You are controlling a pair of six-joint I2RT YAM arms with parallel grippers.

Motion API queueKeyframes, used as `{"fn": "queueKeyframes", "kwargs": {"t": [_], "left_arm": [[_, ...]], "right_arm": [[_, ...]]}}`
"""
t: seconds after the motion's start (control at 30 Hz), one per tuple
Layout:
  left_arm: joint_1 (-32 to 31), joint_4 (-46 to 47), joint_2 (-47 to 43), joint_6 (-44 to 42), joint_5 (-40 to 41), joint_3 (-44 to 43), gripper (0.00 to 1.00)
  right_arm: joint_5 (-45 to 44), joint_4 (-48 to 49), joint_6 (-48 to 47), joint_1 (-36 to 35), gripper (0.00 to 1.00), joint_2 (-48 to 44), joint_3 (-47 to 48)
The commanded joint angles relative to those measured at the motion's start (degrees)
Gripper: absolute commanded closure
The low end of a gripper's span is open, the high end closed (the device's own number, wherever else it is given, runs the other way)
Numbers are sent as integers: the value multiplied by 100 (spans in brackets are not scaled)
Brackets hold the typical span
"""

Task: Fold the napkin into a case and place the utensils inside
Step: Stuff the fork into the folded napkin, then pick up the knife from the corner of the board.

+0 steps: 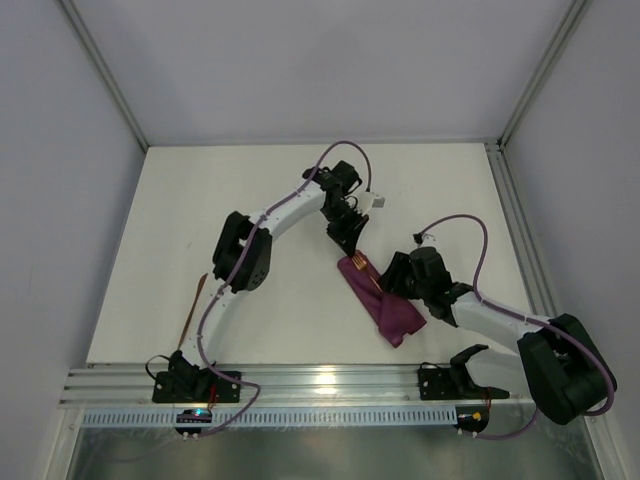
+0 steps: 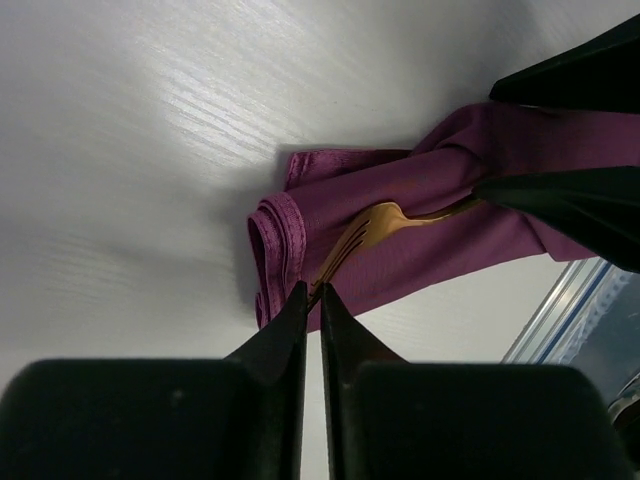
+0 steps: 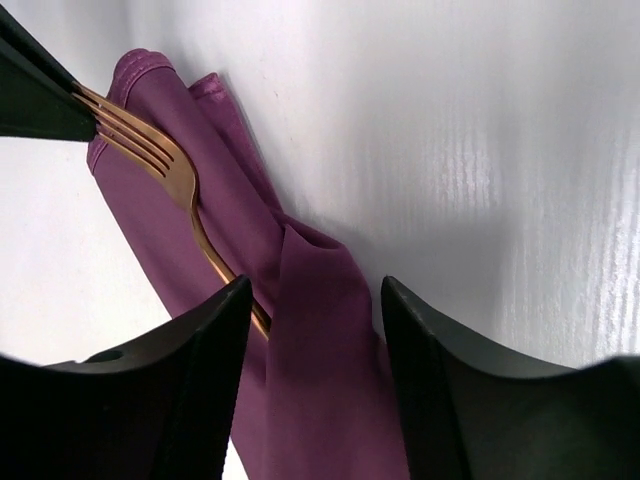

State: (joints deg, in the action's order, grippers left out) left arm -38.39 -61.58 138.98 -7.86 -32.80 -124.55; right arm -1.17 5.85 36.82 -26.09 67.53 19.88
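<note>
- Only the top view showed a slim copper utensil [image 1: 190, 308], near left.
- Left gripper [image 2: 312, 300] jaws pinched the fork's [image 2: 385, 215] tines over the napkin [image 2: 440, 255], right of centre.
- Right gripper [image 3: 315, 285] jaws stood spread astride the napkin.

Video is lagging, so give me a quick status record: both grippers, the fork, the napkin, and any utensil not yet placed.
left gripper: shut on the fork's tines
right gripper: open, fingers either side of the napkin's bunched fold
fork: copper, lying on the napkin, handle end hidden at the fold
napkin: plum, folded into a narrow oblong
spare utensil: slim, copper, lying apart on the left of the table; type unclear
</note>
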Motion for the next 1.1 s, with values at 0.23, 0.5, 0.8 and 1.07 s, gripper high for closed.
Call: {"fn": "queueKeyframes", "kwargs": {"t": [0.23, 0.5, 0.8, 1.07], "left_arm": [[-46, 76, -195, 170, 282, 133, 59], [261, 138, -1214, 100, 844, 142, 41], [2765, -231, -3604, -643, 2642, 2807, 43], [3795, -91, -5082, -1464, 3719, 5642, 33]], "right_arm": [[-718, -1542, -245, -19, 37, -1153, 411], [-964, -1921, -763, -19, 33, -1778, 912], [-411, -1446, -1045, -19, 33, -1690, 1290], [-112, -1279, -1072, -28, 33, -1629, 1141]]}}
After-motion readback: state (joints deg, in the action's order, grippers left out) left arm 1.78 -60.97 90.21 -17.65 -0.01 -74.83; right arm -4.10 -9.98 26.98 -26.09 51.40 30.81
